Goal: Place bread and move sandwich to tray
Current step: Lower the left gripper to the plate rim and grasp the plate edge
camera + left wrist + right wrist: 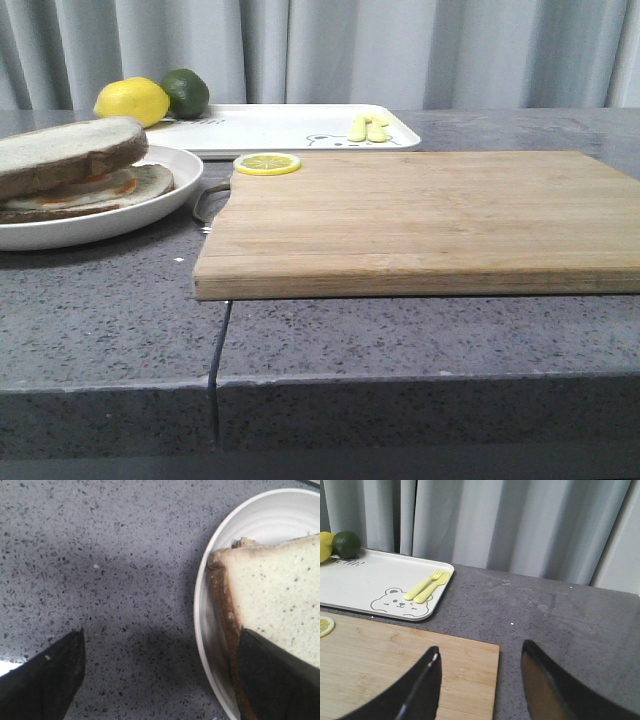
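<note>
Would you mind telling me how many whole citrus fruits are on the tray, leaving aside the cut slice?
1: a yellow lemon, beside a green avocado at the far left end of the tray. Others may be hidden behind them.

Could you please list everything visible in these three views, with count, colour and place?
round white plate: one, counter front left.
egg sandwich: one, brown-crusted bread, fried egg between, on the plate.
wooden cutting board: one, tan, centre-right.
lemon slice: one, yellow, board's back-left corner.
white rectangular tray: one, bear print, behind the board.
toy fork and spoon: two, pale yellow, on the tray.
lemon: one, yellow, back left.
avocado: one, green, beside the lemon.
grey speckled counter: one.
grey curtain: backdrop.
left gripper: black, open, over the plate's edge.
right gripper: black, open, over the board's edge.
</note>
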Robot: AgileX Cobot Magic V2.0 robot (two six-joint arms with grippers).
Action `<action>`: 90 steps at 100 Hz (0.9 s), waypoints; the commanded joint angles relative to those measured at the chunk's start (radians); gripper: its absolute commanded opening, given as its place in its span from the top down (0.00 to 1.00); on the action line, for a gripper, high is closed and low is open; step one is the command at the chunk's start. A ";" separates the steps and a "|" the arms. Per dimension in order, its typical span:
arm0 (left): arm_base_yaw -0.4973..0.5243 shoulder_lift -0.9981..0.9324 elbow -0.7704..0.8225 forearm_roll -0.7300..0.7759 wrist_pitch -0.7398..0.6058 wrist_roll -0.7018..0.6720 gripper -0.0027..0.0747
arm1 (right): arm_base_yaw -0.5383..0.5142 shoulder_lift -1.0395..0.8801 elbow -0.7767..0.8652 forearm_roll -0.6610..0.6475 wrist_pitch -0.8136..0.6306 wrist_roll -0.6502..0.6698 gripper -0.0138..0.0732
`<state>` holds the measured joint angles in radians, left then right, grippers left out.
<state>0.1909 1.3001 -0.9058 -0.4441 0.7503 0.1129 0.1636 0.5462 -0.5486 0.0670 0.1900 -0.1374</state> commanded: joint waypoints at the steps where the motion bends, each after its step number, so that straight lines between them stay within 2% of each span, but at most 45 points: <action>1: 0.002 -0.021 -0.034 -0.031 -0.048 -0.012 0.24 | -0.005 -0.002 -0.027 0.002 -0.073 0.000 0.40; 90: 0.000 0.035 -0.034 -0.043 -0.066 -0.012 0.23 | -0.005 -0.002 -0.027 0.002 -0.072 0.000 0.40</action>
<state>0.1909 1.3454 -0.9081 -0.4519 0.7213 0.1129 0.1636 0.5462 -0.5486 0.0670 0.1900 -0.1374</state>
